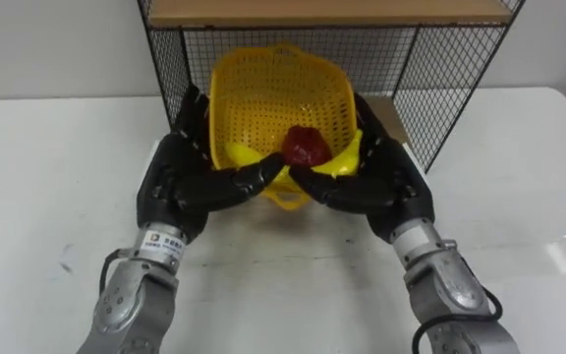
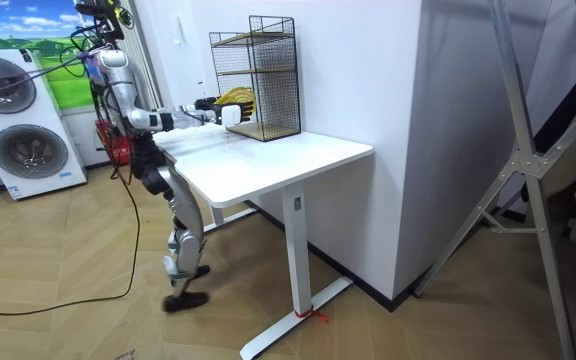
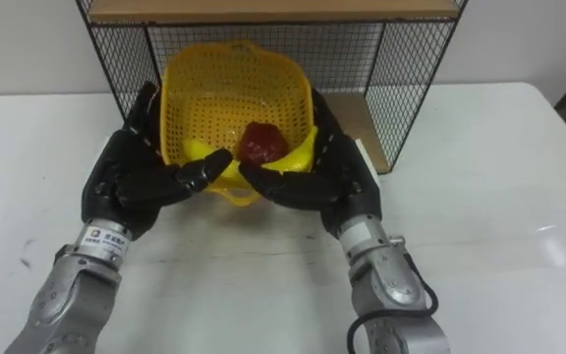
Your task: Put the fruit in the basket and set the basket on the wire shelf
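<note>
Now — basket (image 1: 281, 90): yellow mesh, tilting toward the robot, carrying red fruit (image 1: 306, 146).
Hands: left hand (image 1: 180, 182) and right hand (image 1: 381, 182) are clasping its sides.
Behind: wire shelf (image 1: 440, 88) — standing on white table (image 1: 57, 177).

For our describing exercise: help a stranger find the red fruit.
On the white table stands a wire shelf. At its front is a yellow basket. Inside, near the front rim, lies the fruit, the only dark red thing among yellow.

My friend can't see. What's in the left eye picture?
The robot's left hand and right hand grip a yellow basket with a red fruit inside, at the open front of a wire shelf on a white table.
</note>
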